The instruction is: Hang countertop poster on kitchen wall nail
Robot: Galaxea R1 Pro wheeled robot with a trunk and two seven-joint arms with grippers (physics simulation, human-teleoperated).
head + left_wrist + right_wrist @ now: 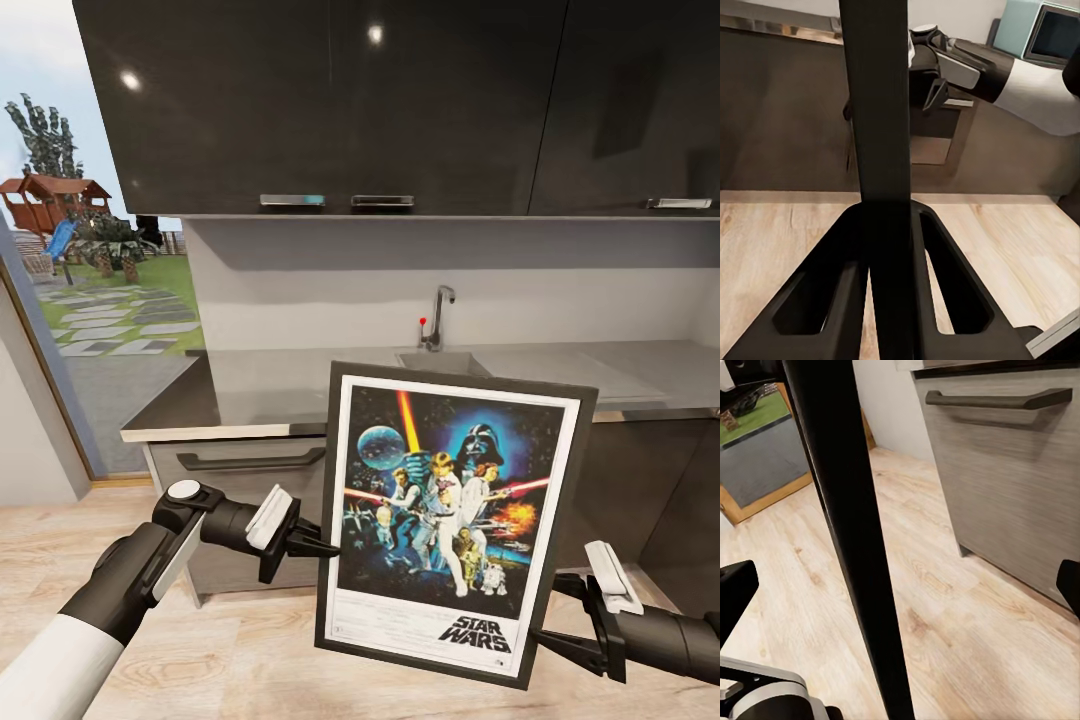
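While held aloft, poster (455, 520) (thin black frame), left hand (322, 547)

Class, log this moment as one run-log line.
poster: off kitchen countertop, upright, slightly tilted | left gripper: shut on left edge | right gripper: at lower right edge, open

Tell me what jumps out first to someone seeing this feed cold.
The Star Wars poster, held off the floor in front of the kitchen countertop, tilted slightly. The left pincer clamps its left edge and the right pincer is open around its lower right edge. Behind it are the sink's tap and dark wall cabinets.
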